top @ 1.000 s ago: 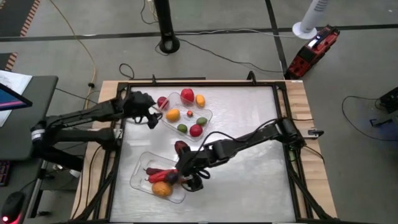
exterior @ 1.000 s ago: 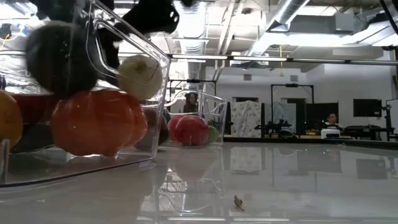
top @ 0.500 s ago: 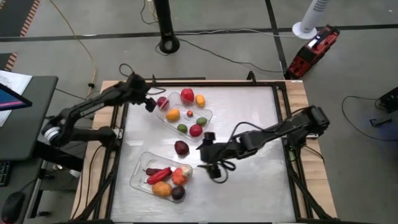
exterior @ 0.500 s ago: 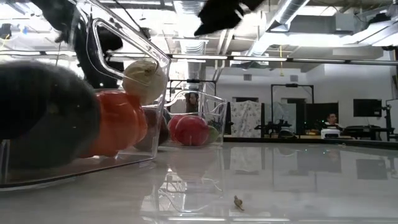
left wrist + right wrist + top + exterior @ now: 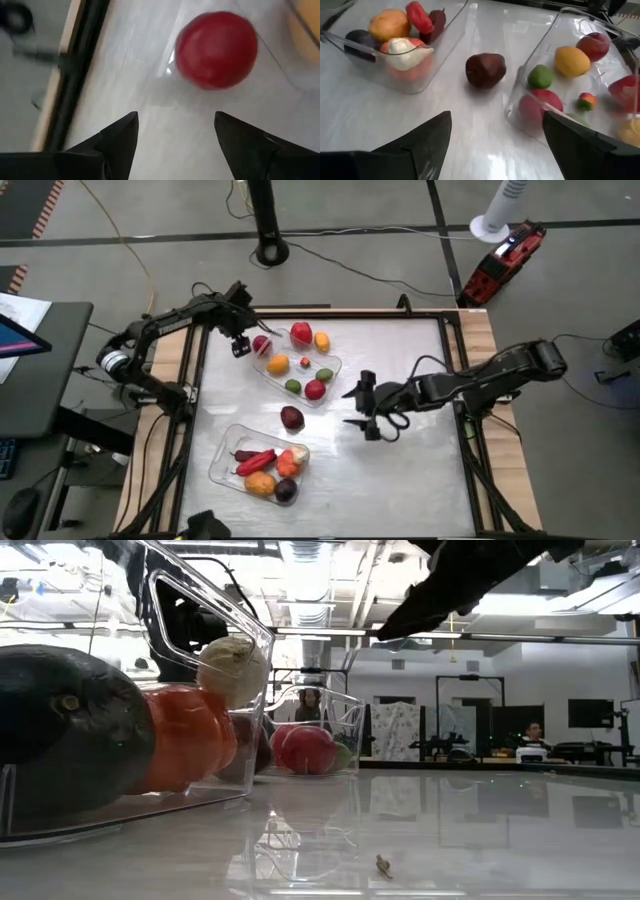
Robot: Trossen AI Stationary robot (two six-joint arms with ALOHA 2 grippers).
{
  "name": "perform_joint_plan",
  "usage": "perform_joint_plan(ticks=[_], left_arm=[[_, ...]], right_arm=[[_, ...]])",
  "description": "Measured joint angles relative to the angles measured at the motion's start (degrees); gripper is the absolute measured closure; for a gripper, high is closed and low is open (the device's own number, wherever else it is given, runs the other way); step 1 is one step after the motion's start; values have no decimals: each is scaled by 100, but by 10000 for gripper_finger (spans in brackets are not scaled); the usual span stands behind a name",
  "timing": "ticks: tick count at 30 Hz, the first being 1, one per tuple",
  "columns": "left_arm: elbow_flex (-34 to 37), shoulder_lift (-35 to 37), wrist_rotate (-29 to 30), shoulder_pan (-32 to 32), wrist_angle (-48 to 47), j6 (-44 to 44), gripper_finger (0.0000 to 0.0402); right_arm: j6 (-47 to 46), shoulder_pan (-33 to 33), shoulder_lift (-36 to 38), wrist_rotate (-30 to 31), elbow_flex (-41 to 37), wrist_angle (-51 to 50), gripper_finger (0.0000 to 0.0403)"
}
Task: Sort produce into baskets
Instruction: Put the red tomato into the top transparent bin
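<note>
Two clear trays lie on the table. The far tray [image 5: 331,364] holds red, orange, yellow and green produce. The near tray [image 5: 222,463] holds a red pepper, orange pieces, a whitish garlic [image 5: 232,670] and a dark round piece [image 5: 286,490]. A maroon piece [image 5: 291,417] rests on the table between the trays; it also shows in the right wrist view [image 5: 485,70]. My left gripper [image 5: 240,347] is open and empty at the far tray's left corner, beside a red fruit [image 5: 216,50]. My right gripper [image 5: 357,404] is open and empty, right of the maroon piece.
A dark frame [image 5: 460,380] and wooden border run round the table top. Bare table [image 5: 400,470] lies to the right of and nearer than the trays. People and desks show in the room behind, in the low view.
My right gripper has gone from over the near tray toward the table's right and far side. The dark round piece it had there now lies in the near tray. My left gripper has drawn back toward the far edge, to the far tray's left corner.
</note>
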State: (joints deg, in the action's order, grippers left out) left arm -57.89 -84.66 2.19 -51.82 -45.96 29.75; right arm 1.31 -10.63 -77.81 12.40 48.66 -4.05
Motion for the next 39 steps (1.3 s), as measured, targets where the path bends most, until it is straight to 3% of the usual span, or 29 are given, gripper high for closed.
perform_joint_plan(ticks=[6,12,22,30,39], left_arm=[[0,-74,368,285,43,1028,149],[1,-43,451,403,-8,1674,106],[2,-72,-88,754,613,2197,24],[-7,-571,-391,762,691,2609,17],[6,-1036,-4,839,704,2608,23]], right_arm=[[72,405,378,-436,-329,52,67],[215,680,453,-552,-718,497,67],[176,968,451,-961,-1170,1072,68],[218,973,449,-966,-1230,1087,68],[219,1005,449,-971,-1230,1096,68]])
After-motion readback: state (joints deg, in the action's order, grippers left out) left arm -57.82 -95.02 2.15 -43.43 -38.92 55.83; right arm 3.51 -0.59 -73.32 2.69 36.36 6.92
